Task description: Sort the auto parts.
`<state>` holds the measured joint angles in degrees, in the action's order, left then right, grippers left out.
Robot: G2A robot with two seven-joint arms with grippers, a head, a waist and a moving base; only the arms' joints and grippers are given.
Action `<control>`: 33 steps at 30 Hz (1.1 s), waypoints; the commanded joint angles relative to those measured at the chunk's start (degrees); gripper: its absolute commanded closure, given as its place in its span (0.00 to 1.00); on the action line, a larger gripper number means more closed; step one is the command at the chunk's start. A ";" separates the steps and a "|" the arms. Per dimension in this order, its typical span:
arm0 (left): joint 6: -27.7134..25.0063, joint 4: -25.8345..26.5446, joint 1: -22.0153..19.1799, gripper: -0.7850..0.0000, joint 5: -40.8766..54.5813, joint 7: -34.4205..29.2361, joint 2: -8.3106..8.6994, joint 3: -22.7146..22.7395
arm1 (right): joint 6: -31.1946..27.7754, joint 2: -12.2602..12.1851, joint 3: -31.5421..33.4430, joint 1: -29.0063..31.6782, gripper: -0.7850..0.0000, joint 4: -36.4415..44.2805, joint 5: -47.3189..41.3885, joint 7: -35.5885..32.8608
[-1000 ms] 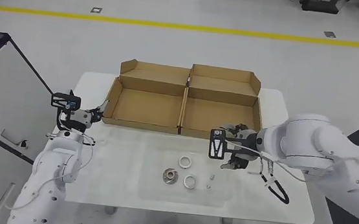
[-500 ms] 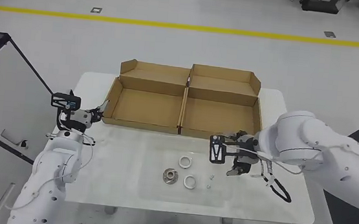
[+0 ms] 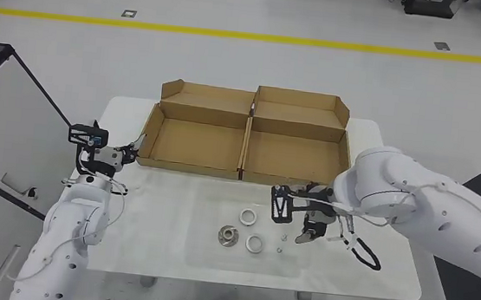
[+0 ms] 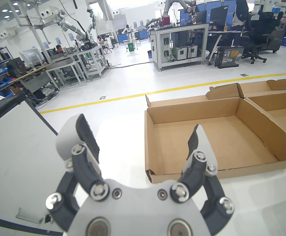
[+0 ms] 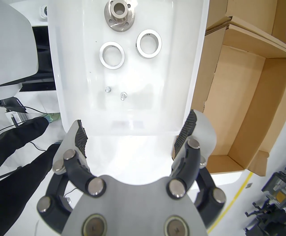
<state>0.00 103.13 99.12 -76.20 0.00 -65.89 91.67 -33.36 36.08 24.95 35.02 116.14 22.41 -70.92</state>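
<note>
Top view: two open brown cardboard boxes [image 3: 198, 143] side by side; left end effector [image 3: 133, 150] at their outer corner. Right end effector [image 3: 306, 236] just beside two tiny silver bolts [image 3: 283, 237].

Left wrist: left end effector [image 4: 138, 127] spread wide, empty.

Right wrist: right end effector [image 5: 135, 120] wide, empty. Ahead in the white tray [image 5: 67, 67]: bolts [image 5: 108, 89] nearest, axis unclear; two flat silver metal rings [image 5: 112, 55]; one silver flanged hub [image 5: 119, 15] farthest, bores upward.

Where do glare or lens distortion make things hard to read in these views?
Right wrist view: overhead light glares off the glossy white tray, leaving the two small bolts faint. Left wrist view: the wide lens bows the yellow floor line. Top view: even light, yet the tray nearly merges with the white table.
</note>
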 commanded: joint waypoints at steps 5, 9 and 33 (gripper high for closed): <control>0.00 0.00 0.00 0.00 0.00 0.00 0.00 0.00 | 0.62 1.60 -1.56 -0.75 0.00 -1.54 -0.60 -0.09; 0.00 0.00 0.00 0.00 0.00 0.00 0.00 0.00 | 1.29 2.60 -2.52 -0.36 0.00 -2.47 0.17 0.20; 0.00 0.00 0.00 0.00 0.00 0.00 0.00 0.00 | 3.38 5.93 -4.75 2.21 0.00 -5.71 6.06 -0.01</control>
<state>0.00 103.13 99.12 -76.20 0.00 -65.89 91.67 -30.05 41.91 20.22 37.09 110.55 28.24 -70.99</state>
